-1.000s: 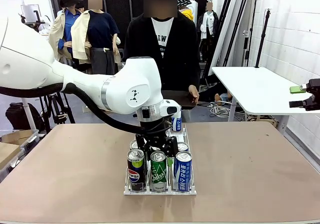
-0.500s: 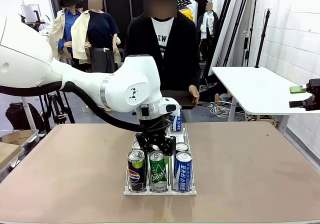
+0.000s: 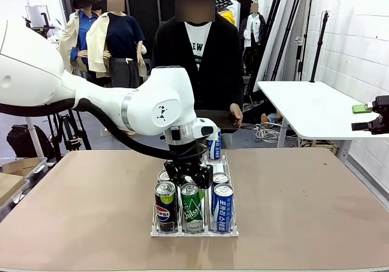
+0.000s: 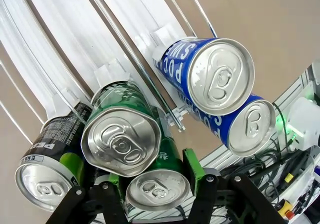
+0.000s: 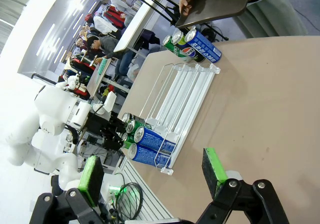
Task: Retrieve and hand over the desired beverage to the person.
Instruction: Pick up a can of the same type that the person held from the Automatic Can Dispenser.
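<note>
The table [image 3: 304,211] carries a clear rack [image 3: 194,231] of cans, and the person [image 3: 197,59] stands beyond it (dark tray [image 3: 219,118] in hand). The left gripper [image 3: 191,181] straddles the green can [image 4: 157,189] that sits second in the rack's middle lane. I cannot tell whether it pinches the can. The right gripper [image 3: 360,118] gapes wide and holds nothing, off past the table's right edge.

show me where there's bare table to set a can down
Bare tabletop lies left of the can rack and right of it, out to the table's edges, plus a narrower strip in front. Crowded: the rack's near end, where the left gripper sits among the cans.
</note>
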Controlling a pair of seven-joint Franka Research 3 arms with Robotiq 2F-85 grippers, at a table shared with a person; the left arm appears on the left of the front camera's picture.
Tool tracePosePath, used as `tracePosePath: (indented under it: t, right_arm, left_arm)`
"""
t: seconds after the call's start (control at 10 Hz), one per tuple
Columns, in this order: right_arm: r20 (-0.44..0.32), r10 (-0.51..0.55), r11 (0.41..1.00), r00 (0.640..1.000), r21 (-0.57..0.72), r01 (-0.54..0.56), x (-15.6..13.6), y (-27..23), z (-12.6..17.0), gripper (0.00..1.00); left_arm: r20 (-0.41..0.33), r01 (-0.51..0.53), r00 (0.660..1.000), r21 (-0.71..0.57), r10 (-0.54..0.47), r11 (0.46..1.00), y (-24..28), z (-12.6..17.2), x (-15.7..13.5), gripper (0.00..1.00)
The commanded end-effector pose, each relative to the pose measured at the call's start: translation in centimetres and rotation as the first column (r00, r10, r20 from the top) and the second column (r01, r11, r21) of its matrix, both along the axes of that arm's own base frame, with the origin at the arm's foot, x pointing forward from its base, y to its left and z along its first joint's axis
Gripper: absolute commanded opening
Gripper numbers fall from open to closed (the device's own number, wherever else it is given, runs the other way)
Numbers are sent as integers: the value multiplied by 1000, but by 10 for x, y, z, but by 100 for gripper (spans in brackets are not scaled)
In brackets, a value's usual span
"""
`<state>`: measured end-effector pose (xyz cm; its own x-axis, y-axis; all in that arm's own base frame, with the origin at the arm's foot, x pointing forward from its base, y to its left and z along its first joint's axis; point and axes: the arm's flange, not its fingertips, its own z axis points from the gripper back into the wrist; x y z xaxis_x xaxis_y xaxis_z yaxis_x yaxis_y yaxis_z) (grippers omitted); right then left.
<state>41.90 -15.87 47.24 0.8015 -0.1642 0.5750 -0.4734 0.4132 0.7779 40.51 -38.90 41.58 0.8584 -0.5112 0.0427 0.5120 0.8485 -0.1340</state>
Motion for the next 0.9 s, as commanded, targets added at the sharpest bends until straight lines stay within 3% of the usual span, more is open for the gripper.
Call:
tracePosePath:
  t: [0.0, 0.5, 0.8]
  right_arm:
    - [4, 3, 1000, 1000, 14, -3, -1, 0, -1, 100]
    - [4, 3, 1000, 1000, 14, -3, -1, 0, -1, 100]
    - [4, 3, 1000, 1000, 14, -3, -1, 0, -1, 100]
  left_arm:
    - [5, 7, 1000, -2, -7, 1000, -2, -1, -2, 0]
    - [0, 0, 1000, 0, 0, 1000, 0, 0, 0, 0]
    - [-22, -29, 999, -26, 29, 999, 35, 53, -7, 0]
